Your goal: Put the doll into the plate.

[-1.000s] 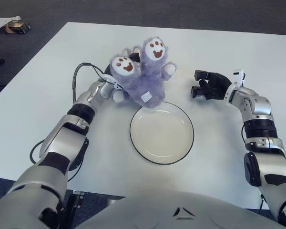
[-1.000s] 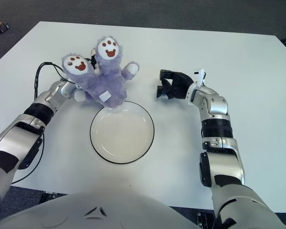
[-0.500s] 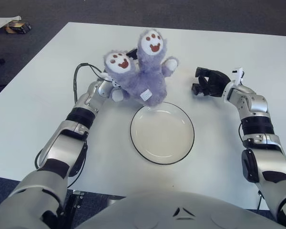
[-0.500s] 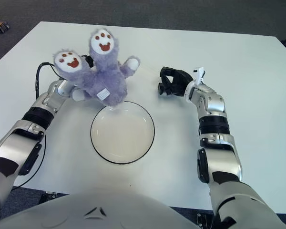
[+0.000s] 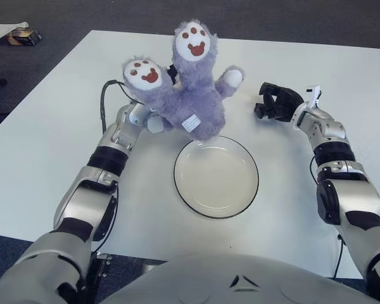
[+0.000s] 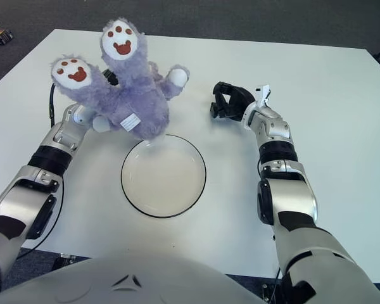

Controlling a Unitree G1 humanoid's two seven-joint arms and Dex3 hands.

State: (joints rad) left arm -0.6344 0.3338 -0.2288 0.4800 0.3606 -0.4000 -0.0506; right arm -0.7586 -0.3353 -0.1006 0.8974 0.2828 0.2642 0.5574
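A fluffy purple doll (image 5: 191, 95) with white paw soles hangs upside down, feet up, above the table just behind the plate. My left hand (image 5: 139, 118) is shut on its left side and is mostly hidden by the fur. The doll's lower end overlaps the far rim of the plate in the left eye view. The white plate (image 5: 216, 178), dark-rimmed, lies in the middle of the table with nothing in it. My right hand (image 5: 273, 102) shows to the right of the doll, beyond the plate, its black fingers loosely curled and holding nothing.
A black cable (image 5: 104, 96) loops along my left forearm over the white table (image 5: 44, 139). Small items (image 5: 16, 33) lie on the dark floor past the table's far left corner.
My left hand has lifted the doll higher, with its feet swinging up and to the left. My right hand has drifted slightly further back.
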